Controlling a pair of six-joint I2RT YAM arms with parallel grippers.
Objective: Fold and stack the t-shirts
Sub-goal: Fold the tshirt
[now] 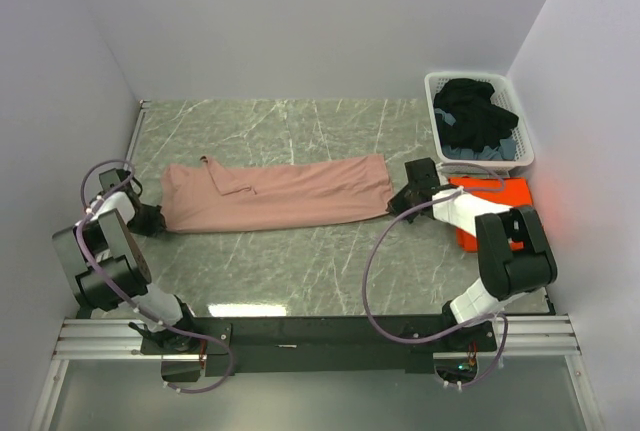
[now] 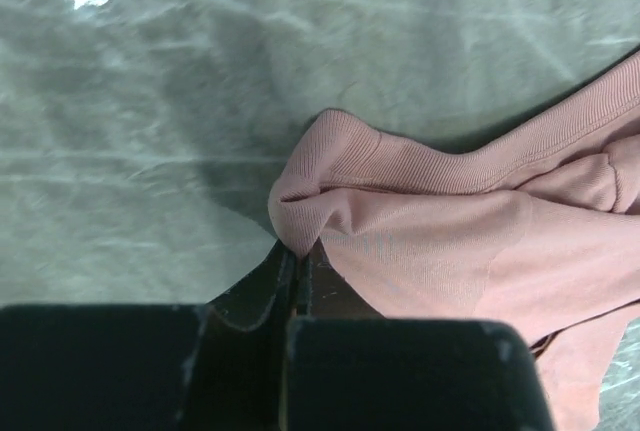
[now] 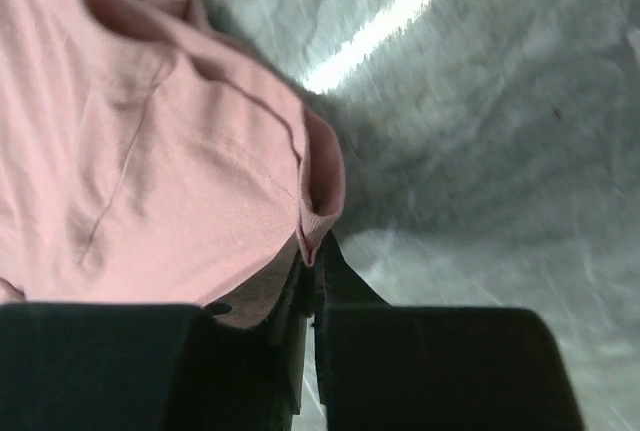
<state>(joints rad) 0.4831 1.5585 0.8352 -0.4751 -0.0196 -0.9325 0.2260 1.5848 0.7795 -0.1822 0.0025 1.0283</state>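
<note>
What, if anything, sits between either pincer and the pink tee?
Nothing visible. Left pincer is shut on the pink tee's left end, right pincer on its right end. Orange tee lies apart, beneath the right arm.

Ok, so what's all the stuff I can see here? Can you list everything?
pink t-shirt: one, dusty pink, stretched out across the middle of the table
orange t-shirt: one, bright orange, right side of the table, partly under the right arm
laundry basket: one, white, far right corner
dark clothes: a heap, black with some blue, inside the laundry basket
table: one, grey-green marble look, under everything
left gripper: one, black, shut on the left end of the pink t-shirt
right gripper: one, black, shut on the right end of the pink t-shirt
</note>
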